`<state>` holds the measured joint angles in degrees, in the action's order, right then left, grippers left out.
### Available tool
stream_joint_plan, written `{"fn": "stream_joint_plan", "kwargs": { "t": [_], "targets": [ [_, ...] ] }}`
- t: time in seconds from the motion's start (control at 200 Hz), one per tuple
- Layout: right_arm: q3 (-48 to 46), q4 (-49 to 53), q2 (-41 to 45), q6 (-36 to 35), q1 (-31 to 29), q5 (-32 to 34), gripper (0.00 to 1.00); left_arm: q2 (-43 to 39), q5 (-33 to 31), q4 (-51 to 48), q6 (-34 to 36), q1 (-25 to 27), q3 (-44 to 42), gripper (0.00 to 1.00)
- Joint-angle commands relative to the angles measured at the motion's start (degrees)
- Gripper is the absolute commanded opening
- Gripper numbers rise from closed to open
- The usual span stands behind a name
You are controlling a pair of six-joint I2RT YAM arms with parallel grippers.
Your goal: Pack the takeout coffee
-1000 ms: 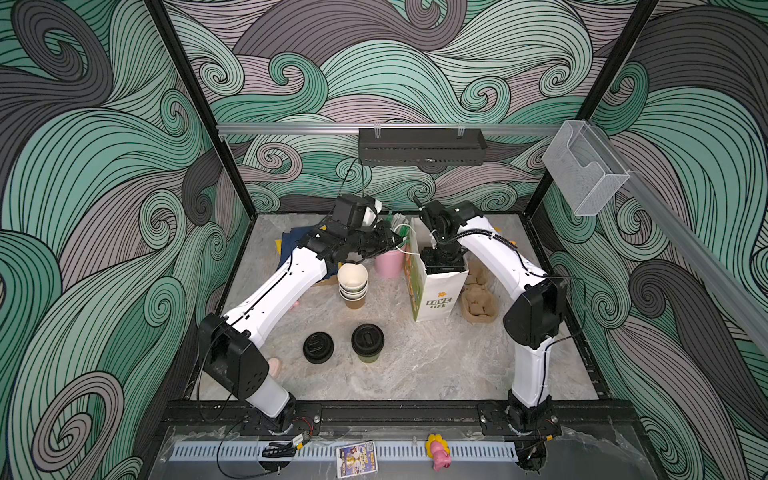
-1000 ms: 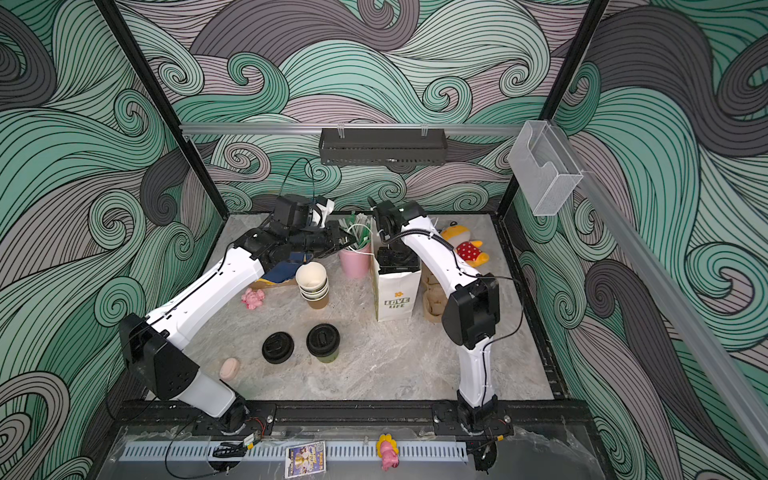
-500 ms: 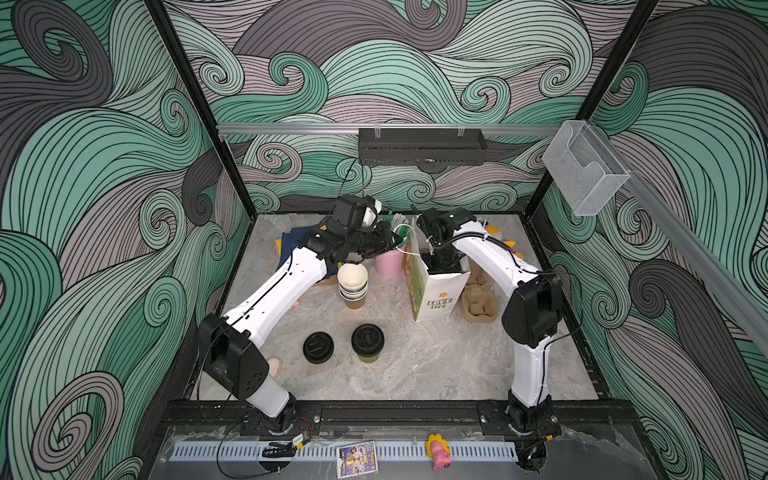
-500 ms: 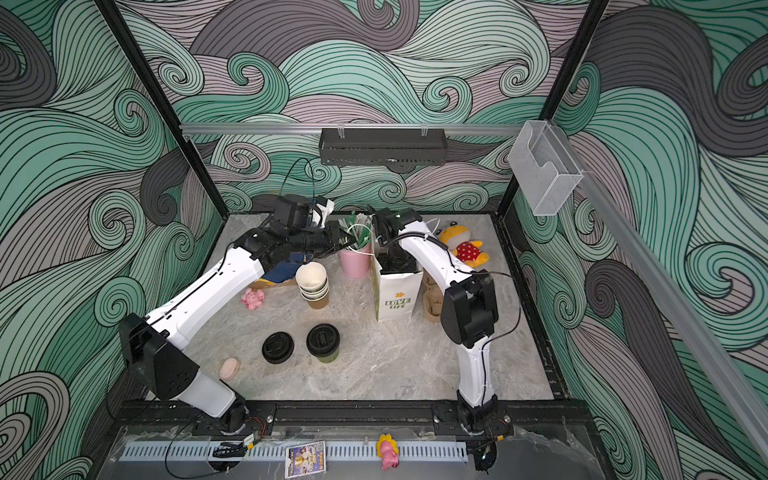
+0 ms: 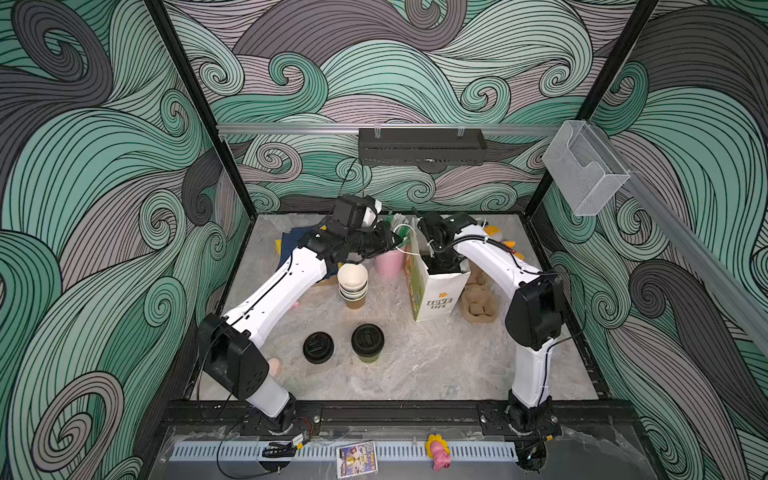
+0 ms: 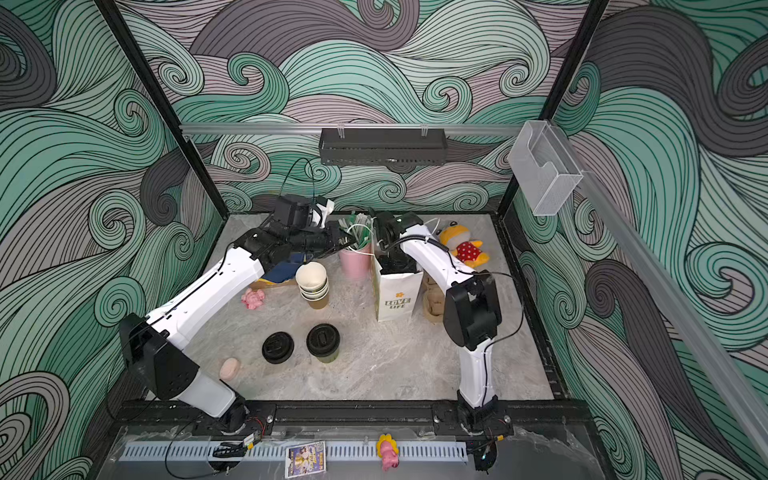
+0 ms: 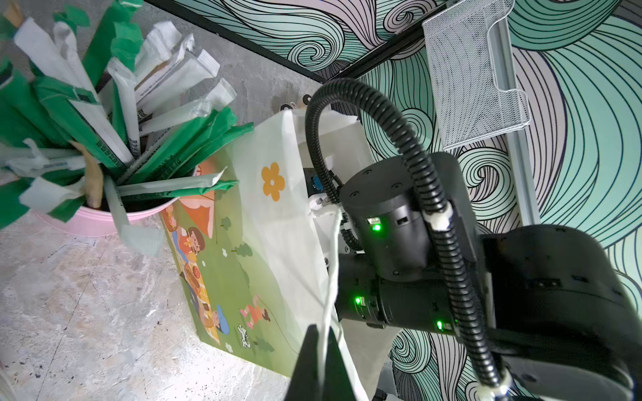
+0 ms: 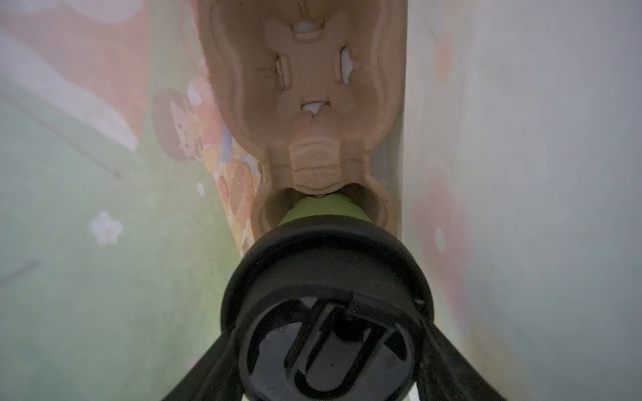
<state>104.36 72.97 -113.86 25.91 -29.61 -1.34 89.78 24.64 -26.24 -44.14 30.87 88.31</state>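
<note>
Seen from above, a grey marble-look table (image 5: 415, 374) holds a white paper bag (image 5: 441, 291) printed with picnic cartoons, standing upright just toward 1 o'clock from the table's middle. The right gripper (image 8: 328, 333) is down inside the bag. Its fingers (image 8: 208, 368) sit wide apart on either side of a black lid (image 8: 326, 270), touching its rim and holding a green cup (image 8: 326, 210). The cup's lower end is in 1 pocket of a brown cardboard carrier (image 8: 312, 104) on the bag's floor. The left gripper (image 7: 321, 342) is at the bag's 9 o'clock side, with its fingers (image 7: 305, 368) pressed together on the bag's white cord handle (image 7: 330, 270). The second cup (image 5: 367, 341), lidded and upright, stands on the table toward 7 o'clock from the middle. A loose black lid (image 5: 318, 348) lies just beside it at its 9 o'clock. A stack of open paper cups (image 5: 353, 282) stands at the bag's 9 o'clock, and a pink cup of straws (image 5: 390, 264) stands close to the bag at about its 10 o'clock. More brown carriers (image 5: 478, 305) lie just beside the bag at its 3 o'clock. A yellow plush toy (image 6: 463, 247) lies near the table's back edge at 1 o'clock.
</note>
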Motion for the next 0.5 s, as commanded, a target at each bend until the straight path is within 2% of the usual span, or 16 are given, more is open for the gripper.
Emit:
{"fn": "stream_joint_plan", "kwargs": {
  "t": [0.0, 0.495],
  "targets": [
    [-4.45, -1.12, -4.06, 0.18, 0.16, 0.31, 0.54, 0.0, -0.39, -1.1, 1.07, -0.2, 1.53, 0.0],
    [-5.66, -2.89, -7.78, -0.33, 0.08, 0.47, 0.52, 0.23, -0.39, -1.29, 1.16, -0.19, 1.6, 0.0]
  ]
}}
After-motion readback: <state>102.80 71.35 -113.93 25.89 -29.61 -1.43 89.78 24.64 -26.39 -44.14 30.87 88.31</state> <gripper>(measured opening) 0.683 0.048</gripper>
